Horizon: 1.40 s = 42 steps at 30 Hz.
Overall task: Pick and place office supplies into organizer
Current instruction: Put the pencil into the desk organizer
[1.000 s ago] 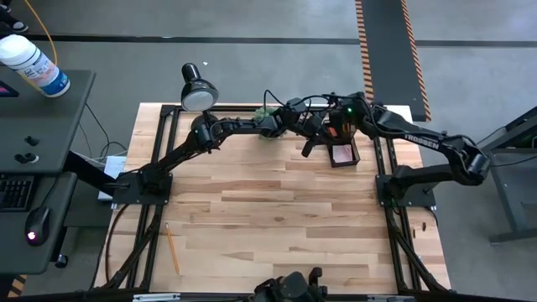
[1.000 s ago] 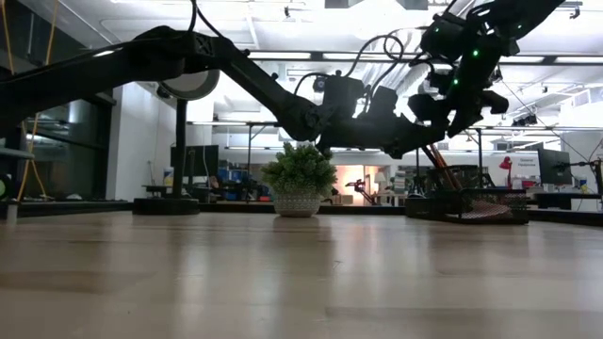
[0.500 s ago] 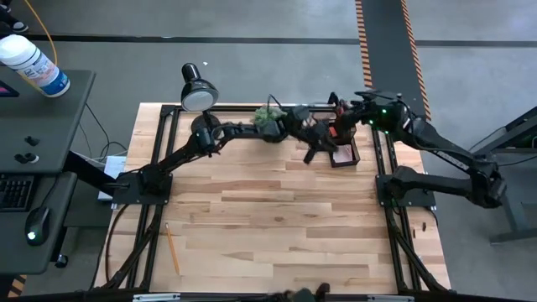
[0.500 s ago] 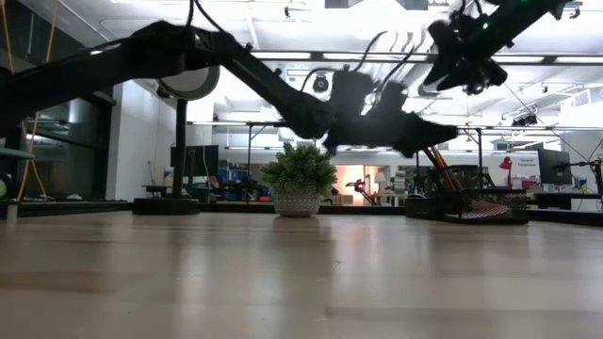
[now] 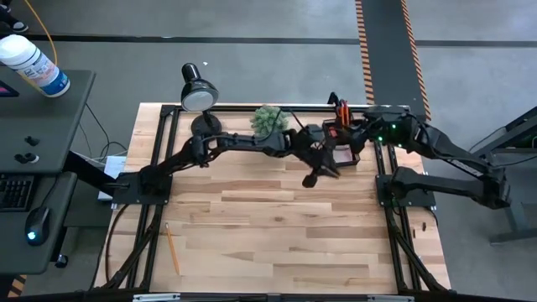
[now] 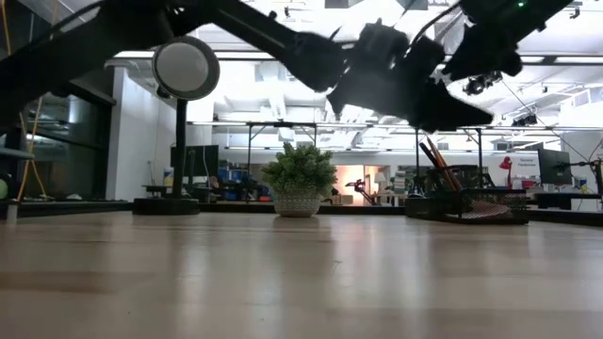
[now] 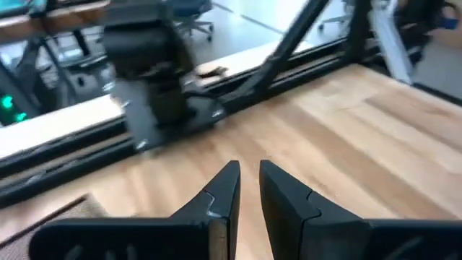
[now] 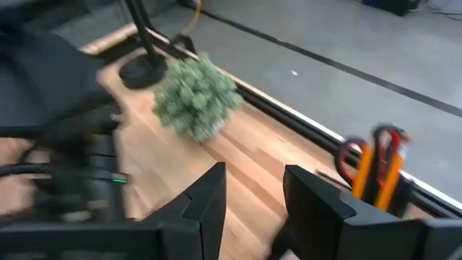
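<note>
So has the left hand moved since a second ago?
Yes. In the high view the left hand has backed off the organizer toward the table's middle.

Your black mesh organizer [image 5: 346, 151] sits at the far right of the table, just beside the right-hand frame rail, with red-handled scissors [image 8: 375, 148] and orange pencils [image 8: 390, 180] standing upright in its taller cup section. In the low view you see those pencils leaning at a slant above the organizer's rim. One more orange pencil [image 5: 171, 248] lies flat near the table's front left corner, well apart from the organizer.
</note>
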Each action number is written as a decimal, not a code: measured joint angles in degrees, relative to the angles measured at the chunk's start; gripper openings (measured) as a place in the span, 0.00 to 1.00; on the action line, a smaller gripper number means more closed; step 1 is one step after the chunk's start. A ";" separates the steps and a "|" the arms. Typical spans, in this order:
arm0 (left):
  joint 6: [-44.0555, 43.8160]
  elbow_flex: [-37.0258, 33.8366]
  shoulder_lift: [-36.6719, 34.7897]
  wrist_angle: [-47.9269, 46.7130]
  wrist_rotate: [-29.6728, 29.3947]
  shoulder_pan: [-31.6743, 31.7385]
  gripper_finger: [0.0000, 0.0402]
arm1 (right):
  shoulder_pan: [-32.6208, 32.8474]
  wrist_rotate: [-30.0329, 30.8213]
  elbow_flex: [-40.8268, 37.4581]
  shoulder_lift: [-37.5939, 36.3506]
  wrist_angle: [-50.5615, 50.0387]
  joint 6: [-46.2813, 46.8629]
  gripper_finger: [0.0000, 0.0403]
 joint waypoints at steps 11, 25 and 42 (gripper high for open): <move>-0.40 -7.88 -0.23 2.54 -2.98 -7.22 0.11 | 12.60 9.76 -7.24 -6.14 -2.30 5.06 0.31; -14.74 -51.73 -22.27 48.49 -4.82 -7.41 0.11 | 24.22 4.08 -29.68 -18.00 20.37 11.11 0.31; -8.98 -78.32 -41.52 44.58 -2.98 -14.18 0.11 | 36.97 7.79 -42.23 -11.18 53.95 5.17 0.31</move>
